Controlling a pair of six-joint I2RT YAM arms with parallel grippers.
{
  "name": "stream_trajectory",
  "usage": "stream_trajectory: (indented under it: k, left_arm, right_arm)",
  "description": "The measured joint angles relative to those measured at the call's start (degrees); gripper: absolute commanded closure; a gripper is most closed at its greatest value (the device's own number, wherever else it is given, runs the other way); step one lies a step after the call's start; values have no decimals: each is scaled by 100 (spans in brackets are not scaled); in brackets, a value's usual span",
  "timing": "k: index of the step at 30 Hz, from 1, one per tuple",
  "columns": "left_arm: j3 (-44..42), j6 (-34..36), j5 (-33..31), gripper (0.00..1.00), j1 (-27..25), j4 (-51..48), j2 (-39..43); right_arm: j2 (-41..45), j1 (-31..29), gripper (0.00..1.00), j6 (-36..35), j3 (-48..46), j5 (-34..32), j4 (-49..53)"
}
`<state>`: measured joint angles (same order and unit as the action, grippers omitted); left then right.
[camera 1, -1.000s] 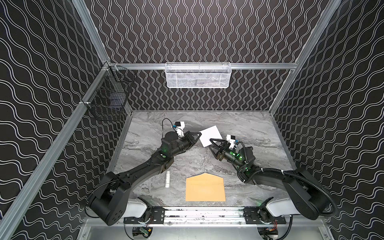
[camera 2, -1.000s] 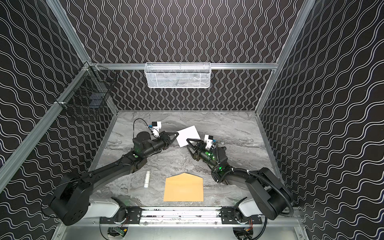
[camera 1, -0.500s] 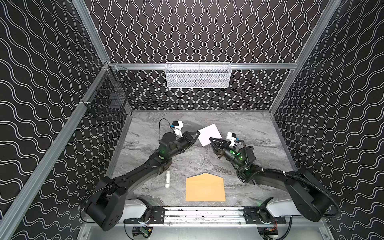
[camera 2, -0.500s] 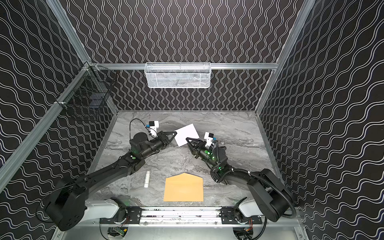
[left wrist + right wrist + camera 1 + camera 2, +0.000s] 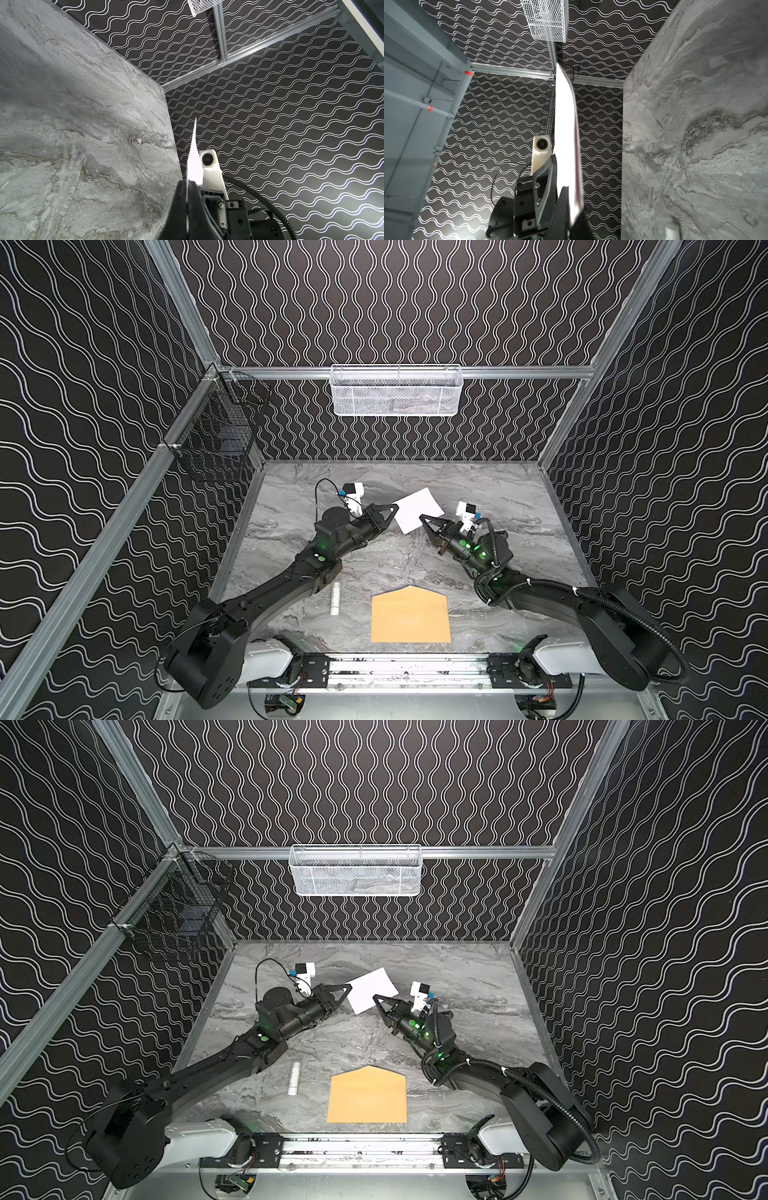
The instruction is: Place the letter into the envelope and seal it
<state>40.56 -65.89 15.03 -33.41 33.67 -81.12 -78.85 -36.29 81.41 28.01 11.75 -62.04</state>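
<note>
The white letter (image 5: 415, 509) (image 5: 371, 988) hangs in the air over the back middle of the marble table, held between both grippers. My left gripper (image 5: 394, 508) (image 5: 347, 989) is shut on its left corner. My right gripper (image 5: 423, 517) (image 5: 376, 997) is shut on its near right edge. The left wrist view shows the letter (image 5: 194, 162) edge-on, running between the closed fingers of the left gripper (image 5: 188, 184). In the right wrist view the letter (image 5: 565, 124) bows slightly out of the right gripper (image 5: 569, 193). The tan envelope (image 5: 410, 616) (image 5: 368, 1096) lies flat near the front edge, flap open and pointing to the back.
A small white cylinder (image 5: 335, 599) (image 5: 294, 1079) lies left of the envelope. A white mesh basket (image 5: 397, 391) hangs on the back wall and a black wire basket (image 5: 216, 439) on the left wall. A metal rail (image 5: 407, 668) runs along the front.
My right gripper has closed on the letter's edge. Both grippers and the letter have risen slightly.
</note>
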Motion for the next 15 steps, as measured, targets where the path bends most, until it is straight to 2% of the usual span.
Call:
stream_trajectory:
  k: [4, 7, 11, 15]
  left_arm:
    - [-92, 186, -15, 65, 33, -151, 256]
    - [-81, 525, 66, 55, 195, -448, 557]
    - [179, 1169, 323, 55, 557, -1200, 776]
    - [518, 1823, 870, 55, 960, -1952, 780]
  right_arm:
    - [-90, 85, 100, -341, 247, 199, 385]
    - [-90, 256, 100, -890, 579, 699, 894]
    - [-50, 599, 100, -1939, 970, 1517, 1998]
    - [166, 964, 100, -3283, 1432, 2304, 3532]
